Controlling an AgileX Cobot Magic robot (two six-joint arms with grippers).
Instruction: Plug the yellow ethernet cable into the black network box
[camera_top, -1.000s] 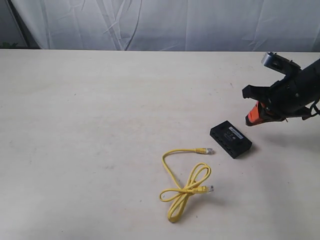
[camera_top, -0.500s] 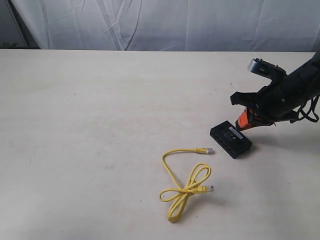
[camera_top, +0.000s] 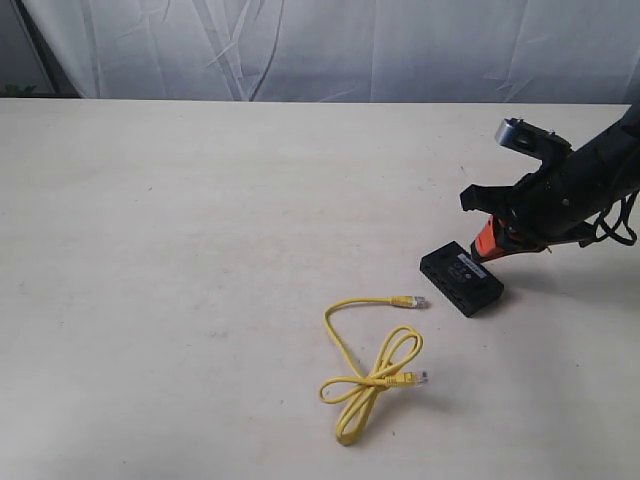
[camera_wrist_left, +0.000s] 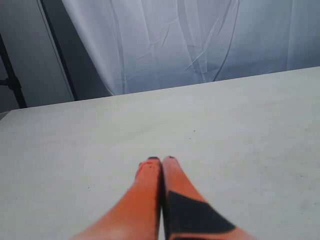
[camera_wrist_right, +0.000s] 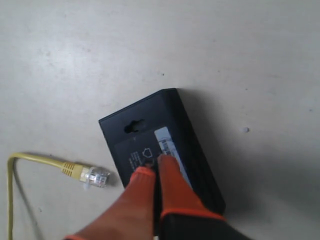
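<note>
Though flat and matte, black network box (camera_top: 461, 280) near looped yellow ethernet cable (camera_top: 373, 380)

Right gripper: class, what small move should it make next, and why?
Probably ease the right gripper down to pin the black network box: its shut jaws sit at the box's top, and the yellow ethernet cable lies unplugged beside it.

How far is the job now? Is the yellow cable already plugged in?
Nothing is done yet: the yellow ethernet cable lies loose on the table, its nearer plug beside the black network box but apart. In hand: the right gripper, shut, rests its tips on the box's top. The left gripper, shut, holds nothing. Left: grasp a plug and insert it.
</note>
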